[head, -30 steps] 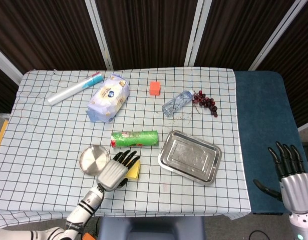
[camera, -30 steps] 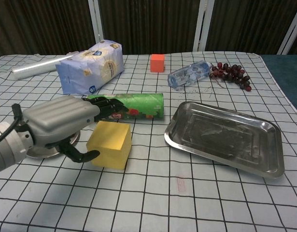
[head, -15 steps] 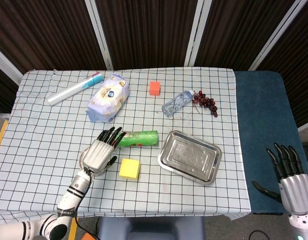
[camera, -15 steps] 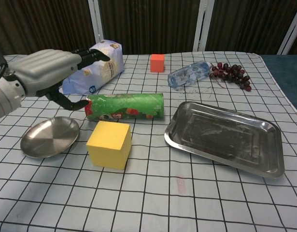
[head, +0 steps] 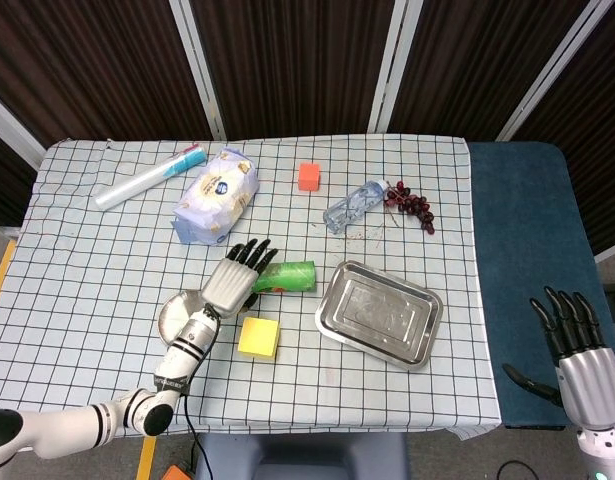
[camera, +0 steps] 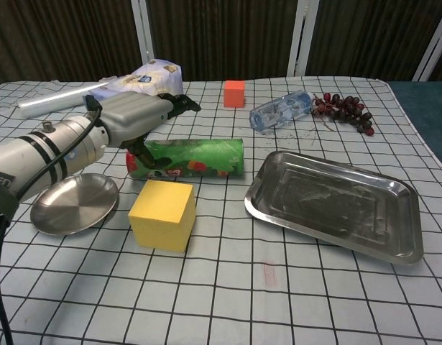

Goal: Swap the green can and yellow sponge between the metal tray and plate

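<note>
Green can (head: 285, 277) lay on its side on the checked cloth, at the middle of the table, neither on the tray nor on the plate. The yellow sponge (head: 258, 337) sat on the cloth just at the can's 6 o'clock, apart from it. The metal tray (head: 379, 314) rested at the can's 3 o'clock with nothing in it, and the round plate (head: 177, 318) lay at the can's 8 o'clock, partly under the left forearm.

The left hand (head: 237, 277) hung over the can's left end with its fingers stretched out and spread toward 1 o'clock; in the chest view the thumb reached down at the can's end, though I could not tell whether it touched, and the hand held nothing. The right hand (head: 578, 345) stayed off the table at 4 o'clock, over the blue mat (head: 522, 250), fingers apart and holding nothing.

From 11 to 2 o'clock of the can were an orange cube (head: 309, 176), a white bag (head: 217, 195), a water bottle (head: 353, 206) and grapes (head: 411, 206).
</note>
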### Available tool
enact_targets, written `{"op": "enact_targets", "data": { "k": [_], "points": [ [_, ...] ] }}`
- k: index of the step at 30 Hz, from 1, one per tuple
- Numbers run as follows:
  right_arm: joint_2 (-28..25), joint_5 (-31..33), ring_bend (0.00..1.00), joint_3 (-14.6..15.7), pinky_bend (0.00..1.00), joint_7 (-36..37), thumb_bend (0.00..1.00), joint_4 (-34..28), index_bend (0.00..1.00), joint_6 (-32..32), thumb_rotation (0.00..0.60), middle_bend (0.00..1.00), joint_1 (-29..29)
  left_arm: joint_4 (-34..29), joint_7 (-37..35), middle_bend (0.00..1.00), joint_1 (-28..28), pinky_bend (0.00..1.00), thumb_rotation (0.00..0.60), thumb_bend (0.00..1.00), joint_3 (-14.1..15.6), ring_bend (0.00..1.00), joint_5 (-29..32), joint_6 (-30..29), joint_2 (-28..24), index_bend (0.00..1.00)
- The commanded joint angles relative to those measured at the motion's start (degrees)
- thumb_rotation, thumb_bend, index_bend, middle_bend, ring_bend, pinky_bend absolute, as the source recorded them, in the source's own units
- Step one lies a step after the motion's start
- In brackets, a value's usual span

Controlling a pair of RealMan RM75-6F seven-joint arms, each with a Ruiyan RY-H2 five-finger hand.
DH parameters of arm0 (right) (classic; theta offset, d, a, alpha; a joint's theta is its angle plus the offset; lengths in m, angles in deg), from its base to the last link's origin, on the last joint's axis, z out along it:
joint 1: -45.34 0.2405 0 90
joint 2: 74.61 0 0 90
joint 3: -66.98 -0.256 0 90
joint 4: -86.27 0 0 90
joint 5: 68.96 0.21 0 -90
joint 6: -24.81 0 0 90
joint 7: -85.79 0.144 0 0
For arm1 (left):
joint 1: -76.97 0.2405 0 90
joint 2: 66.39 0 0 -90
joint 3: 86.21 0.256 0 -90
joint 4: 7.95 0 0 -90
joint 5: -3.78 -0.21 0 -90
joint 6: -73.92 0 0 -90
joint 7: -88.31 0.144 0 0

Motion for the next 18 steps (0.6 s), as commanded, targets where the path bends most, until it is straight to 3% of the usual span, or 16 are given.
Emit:
{"op": "enact_targets", "data": {
  "k": [1, 8, 15, 18],
  "points": [
    [-0.1, -0.3, 0.0, 0.2, 0.0, 0.1, 0.07, 0.1, 0.0, 0.1, 0.6, 0.0, 0.0, 2.6, 1.2, 0.0, -1.8, 0.16, 0.6, 0.36, -0.3, 0.0, 2.8, 2.5, 1.6, 0.0],
    [-0.3, 0.0, 0.0, 0.1, 0.0, 0.3, 0.07, -0.1, 0.0, -0.4, 0.6, 0.0, 0.1, 7.9, 2.4, 0.0, -4.0, 0.15, 0.6, 0.36, 0.2, 0.0, 8.3, 6.3, 4.0, 0.0],
    [-0.5, -0.3, 0.0, 0.3, 0.0, 0.4, 0.07, -0.1, 0.0, -0.6, 0.6, 0.0, 0.1, 15.2, 1.7, 0.01, -5.3, 0.16, 0.6, 0.36, 1.4, 0.0, 8.7, 6.6, 7.7, 0.0],
    [-0.6, -0.1, 0.0, 0.3, 0.0, 0.7, 0.07, -0.3, 0.0, -0.8, 0.6, 0.0, 0.1, 18.7, 0.1, 0.11, -5.2, 0.27, 0.6, 0.36, 2.0, 0.12, 7.0, 5.2, 9.7, 0.0]
  ]
}}
